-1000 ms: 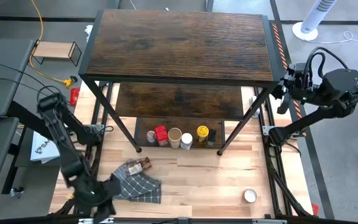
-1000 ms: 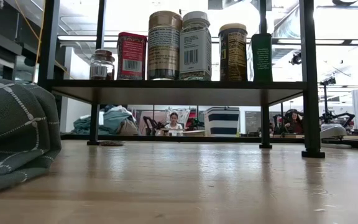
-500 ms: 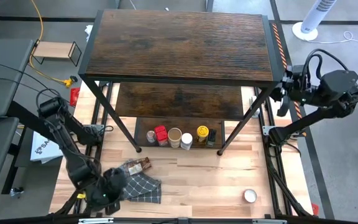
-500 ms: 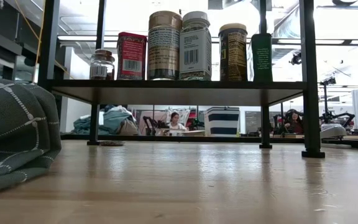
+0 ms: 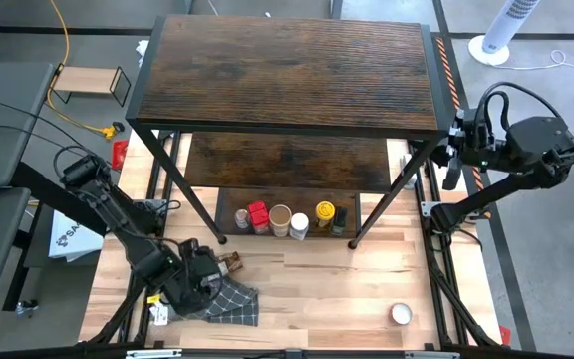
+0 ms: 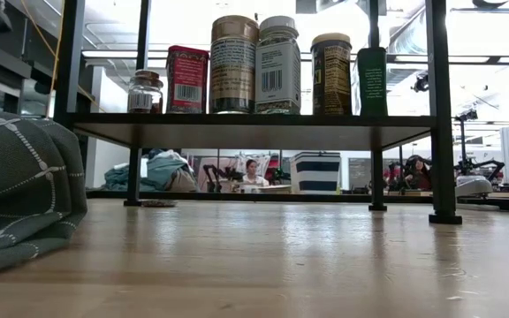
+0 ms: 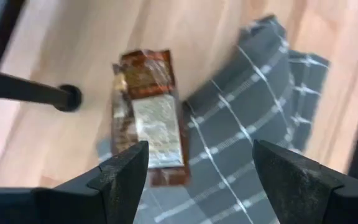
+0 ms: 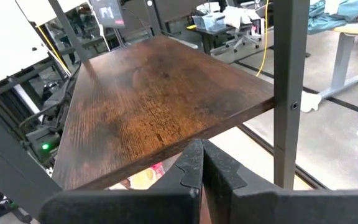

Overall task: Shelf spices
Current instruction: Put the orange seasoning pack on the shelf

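Note:
Several spices [image 5: 289, 218] stand in a row on the lowest board of the dark wood shelf [image 5: 287, 75]; the low view shows them [image 6: 254, 66] upright on that board. A brown packet with a silvery label [image 7: 148, 118] lies flat, one end on the grey checked cloth [image 7: 253, 118], the rest on the table. My left gripper [image 5: 207, 277] hangs open just above the packet and cloth, pointing steeply down, its fingers [image 7: 126, 171] apart with nothing between them. My right gripper [image 8: 201, 171] is shut, held high beside the shelf's right side [image 5: 453, 150].
A small round white-topped tin [image 5: 401, 314] sits on the table near the front right. The shelf's black left front leg stands close to the packet. A small light-wood stand [image 5: 88, 82] sits off the table at the far left.
My left gripper has moved from the table's near left corner toward the right and the far edge, coming over the checked cloth to the brown packet, sinking a little and tipping to point more steeply down. The packet and cloth have stayed where they were.

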